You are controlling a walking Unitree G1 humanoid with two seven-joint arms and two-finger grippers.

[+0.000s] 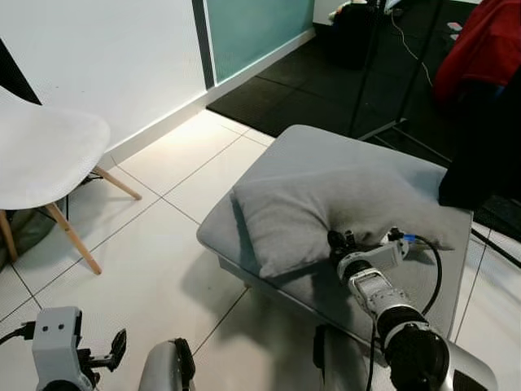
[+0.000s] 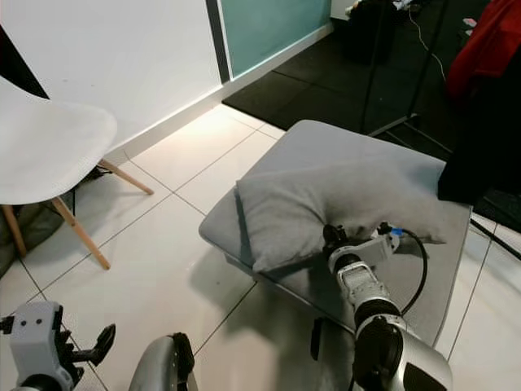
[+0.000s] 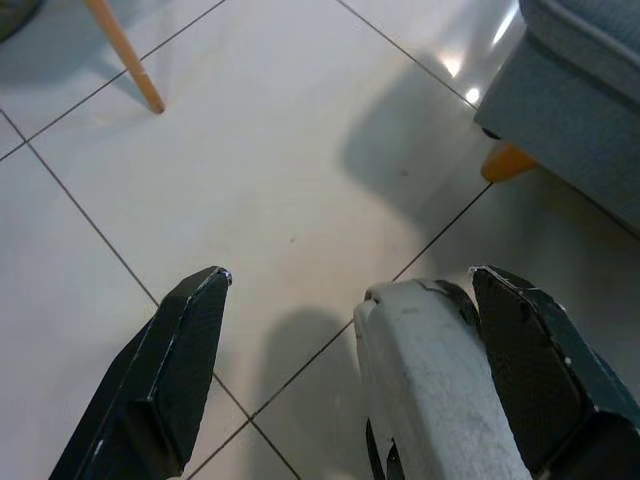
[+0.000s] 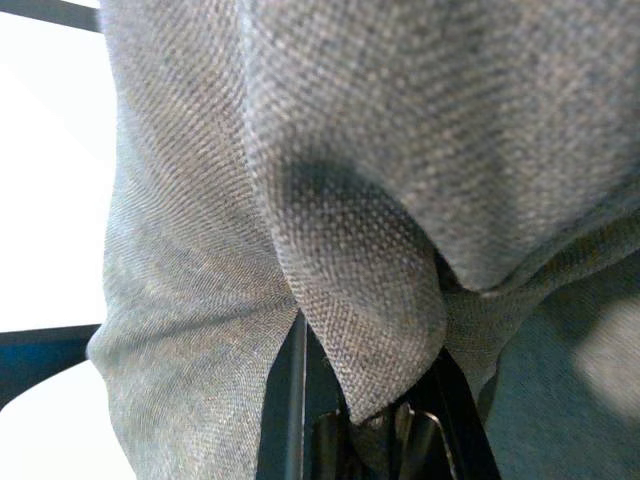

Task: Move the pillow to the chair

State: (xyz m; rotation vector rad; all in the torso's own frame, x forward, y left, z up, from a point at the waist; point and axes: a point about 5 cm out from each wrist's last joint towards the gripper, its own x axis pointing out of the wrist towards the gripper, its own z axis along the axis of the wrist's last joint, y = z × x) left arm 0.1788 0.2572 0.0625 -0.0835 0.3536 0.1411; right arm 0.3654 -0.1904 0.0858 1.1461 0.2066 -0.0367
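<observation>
No legible txt or labels anywhere.

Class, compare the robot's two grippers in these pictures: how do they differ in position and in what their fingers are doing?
The right gripper is stretched forward over the grey ottoman, while the left gripper hangs low above the tiled floor. The right gripper's fingers are shut on a fold of the grey pillow; the left gripper's fingers are spread and hold nothing. Both have black fingers.

The pillow lies on the ottoman, with the chair to its left.
</observation>
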